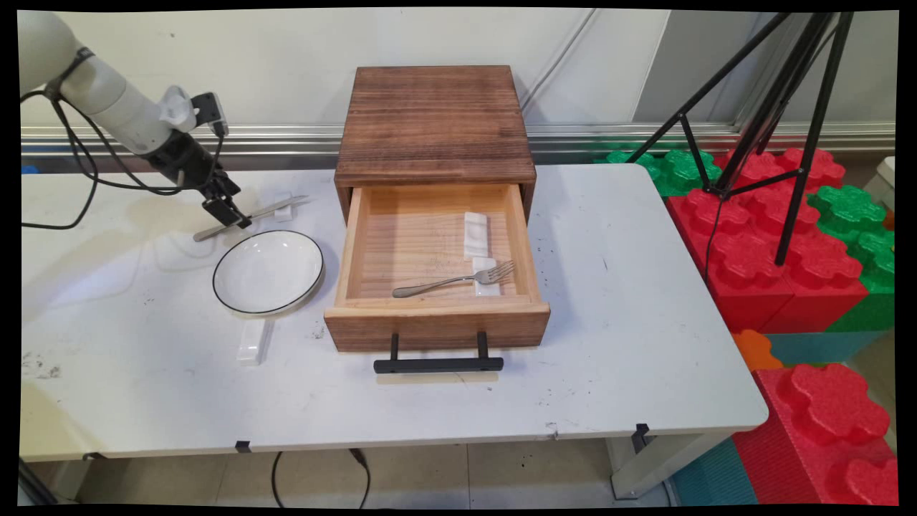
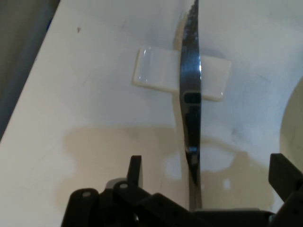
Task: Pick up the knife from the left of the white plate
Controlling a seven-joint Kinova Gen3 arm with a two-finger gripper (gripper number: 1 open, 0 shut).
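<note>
Gripper [image 2: 208, 172] open astride knife [image 2: 191, 99] handle — blade on white rest [image 2: 156, 75].

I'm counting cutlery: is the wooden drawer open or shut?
Open. The drawer is pulled out toward the camera from its wooden box, showing a fork and two white rests inside.

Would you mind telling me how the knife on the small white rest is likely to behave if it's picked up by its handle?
The knife looks like polished metal, so probably stiff but slippery between the jaws. It's long and thin, so held near one end it may tilt. It lies across the rest with its blade propped, so lifting could nudge that small white piece.
</note>
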